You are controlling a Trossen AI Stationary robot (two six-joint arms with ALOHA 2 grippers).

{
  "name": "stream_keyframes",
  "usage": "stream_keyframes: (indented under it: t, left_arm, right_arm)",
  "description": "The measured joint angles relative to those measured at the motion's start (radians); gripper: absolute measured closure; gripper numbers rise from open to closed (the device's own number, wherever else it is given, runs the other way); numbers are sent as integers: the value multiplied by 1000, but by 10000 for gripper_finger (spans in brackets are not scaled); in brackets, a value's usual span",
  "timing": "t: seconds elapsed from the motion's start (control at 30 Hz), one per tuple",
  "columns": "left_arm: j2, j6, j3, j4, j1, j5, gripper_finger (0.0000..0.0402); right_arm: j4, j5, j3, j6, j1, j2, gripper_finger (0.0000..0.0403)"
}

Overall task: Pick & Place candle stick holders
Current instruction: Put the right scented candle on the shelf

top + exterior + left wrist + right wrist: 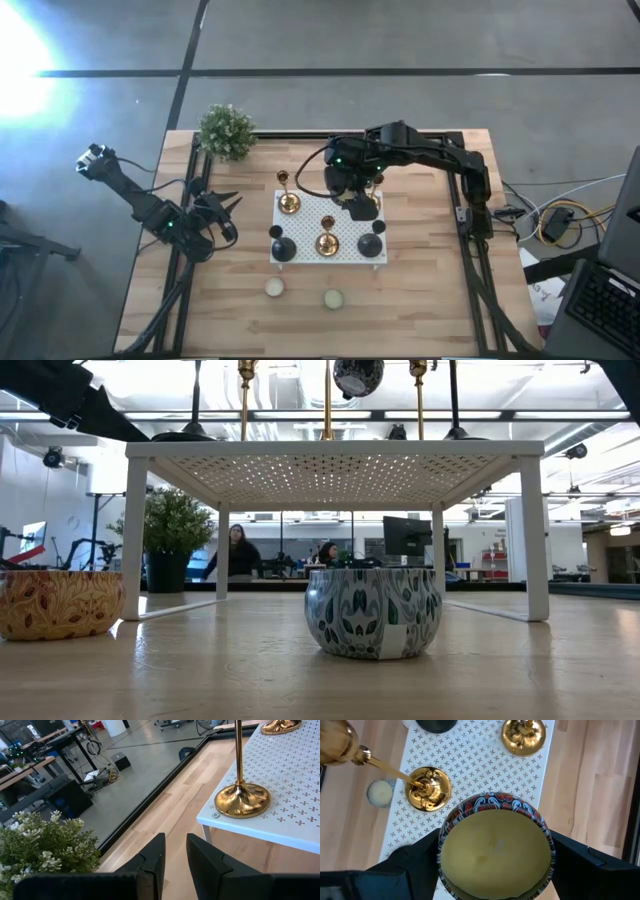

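The bench is a light wooden top with a dark frame, standing on a grey concrete floor. A small green plant stands at its far left corner. In the middle stands a low white perforated stand. The low view looks under this stand into a big bright room where two persons sit at desks far behind.

On the stand there are three brass candle stick holders: one at the far left part, one near the front middle, and one at the far right part. Tall black holders stand at the front left and front right of the stand.

The right claw hovers over the right part of the stand. Its fingers stand wide and they grip a round patterned candle tin from both sides. The middle brass holder is near this claw but apart from it.

The left claw waits over the left side of the bench, near the plant, with fingers almost together and nothing between them.

In front of the stand, two more candle tins rest on the bare wood, and here the bench is wide and free up to its front edge.
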Motion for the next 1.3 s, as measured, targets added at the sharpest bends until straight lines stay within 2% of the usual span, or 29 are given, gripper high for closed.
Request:
stream_keyframes:
  t: [1.3]
  left_arm:
    - [0, 3, 0, -6, 0, 5, 319]
  right_arm:
    - [-34, 16, -2, -15, 10, 110, 116]
